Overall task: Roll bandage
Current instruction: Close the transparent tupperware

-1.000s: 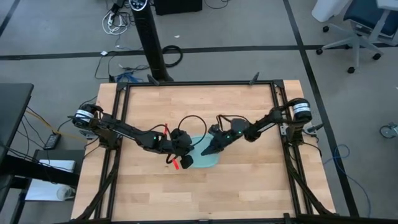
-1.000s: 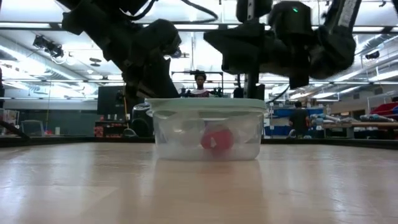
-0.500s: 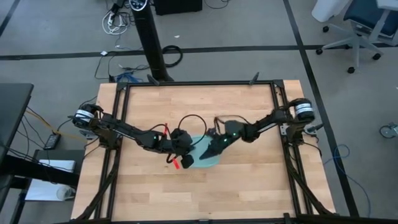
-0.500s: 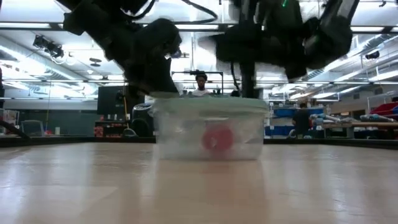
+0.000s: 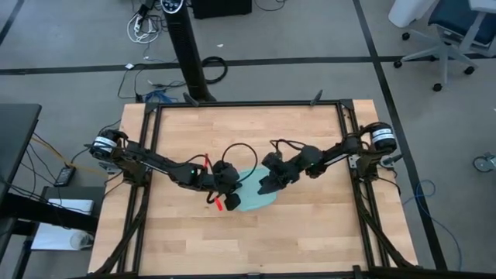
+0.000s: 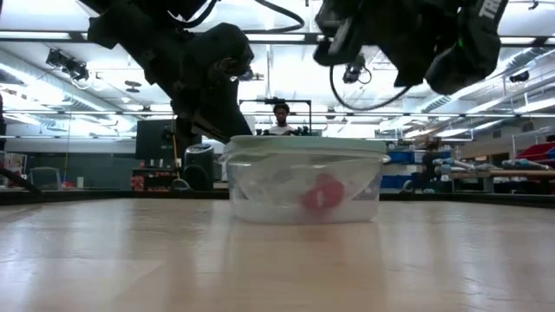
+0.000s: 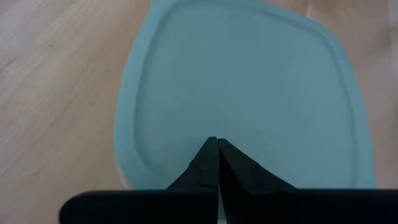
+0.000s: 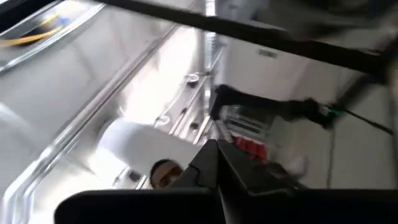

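Note:
A clear square container [image 6: 303, 186] with a light-blue lid [image 5: 254, 200] stands in the middle of the table. The bandage [image 6: 321, 193], a small red roll, lies inside on the container's floor and shows through the wall. My left gripper [image 7: 217, 142] is shut, its tips at the lid's left part. My right gripper [image 5: 265, 186] is shut and hangs above the lid's right side, clear of it. It is tipped upward, and the right wrist view [image 8: 217, 146] looks at the ceiling. My left gripper sets its shut fingertips [image 7: 210, 155] down on the lid's top [image 7: 214, 127], a little inside the edge nearest the left arm. It comes slanting down from the table's left. The container stands flat on the table with the lid on.
Bare wooden tabletop [image 5: 310, 232] lies all around the container. A black metal frame [image 5: 248, 105] runs along the table's edges. Beyond the far edge, people [image 6: 279, 117] and shelves show in the room.
My right gripper has risen off the lid and tipped from pointing sideways to pointing a little upward, its fingers shut. The container has slid a little toward the table's right, and the red roll with it.

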You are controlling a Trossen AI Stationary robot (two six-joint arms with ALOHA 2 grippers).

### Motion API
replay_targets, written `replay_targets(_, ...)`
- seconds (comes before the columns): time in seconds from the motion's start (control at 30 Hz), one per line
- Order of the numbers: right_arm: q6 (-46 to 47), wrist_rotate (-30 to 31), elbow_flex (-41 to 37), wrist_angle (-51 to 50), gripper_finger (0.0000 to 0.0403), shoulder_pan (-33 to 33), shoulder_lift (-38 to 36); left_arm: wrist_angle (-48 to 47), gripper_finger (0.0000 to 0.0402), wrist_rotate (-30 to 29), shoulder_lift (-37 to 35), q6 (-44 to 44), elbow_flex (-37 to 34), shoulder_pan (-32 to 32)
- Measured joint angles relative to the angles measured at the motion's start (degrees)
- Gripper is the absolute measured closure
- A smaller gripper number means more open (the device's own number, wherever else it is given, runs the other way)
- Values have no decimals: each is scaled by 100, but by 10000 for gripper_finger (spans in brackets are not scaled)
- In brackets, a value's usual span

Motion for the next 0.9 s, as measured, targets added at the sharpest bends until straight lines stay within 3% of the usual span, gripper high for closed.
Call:
replay_targets(0.07, -271, -12, -21, -352, 400, -14, -29, 19, 396, 3, 0, 0, 0, 2)
replay_targets(0.17, -1057, 144, -215, -2463, 398, -49, 24, 31, 396, 4, 0, -1, 0, 2)
replay_targets(0.23, -1342, 264, -305, -3158, 398, -100, -44, 59, 396, 41, -7, -2, 13, 2)
replay_targets(0.3, -1265, 213, -484, -2644, 397, -144, -28, 61, 396, 39, 0, 0, 9, -1)
replay_targets(0.43, -585, 189, -559, -690, 398, -141, 17, 67, 396, 43, -4, -2, 0, 2)
replay_targets(0.53, -187, 288, -543, -71, 401, 43, -61, 29, 396, 43, -4, -2, 2, -1)
replay_targets(0.7, -143, 263, -449, -68, 397, 395, -161, 17, 396, 39, -4, -2, 2, 2)
replay_targets(0.87, -1095, 558, -687, -2436, 400, 300, -8, 110, 396, 58, -11, -2, 10, 2)
replay_targets(0.9, -1079, 492, -831, -1996, 398, 231, 52, 64, 396, 68, -11, -5, -2, 2)
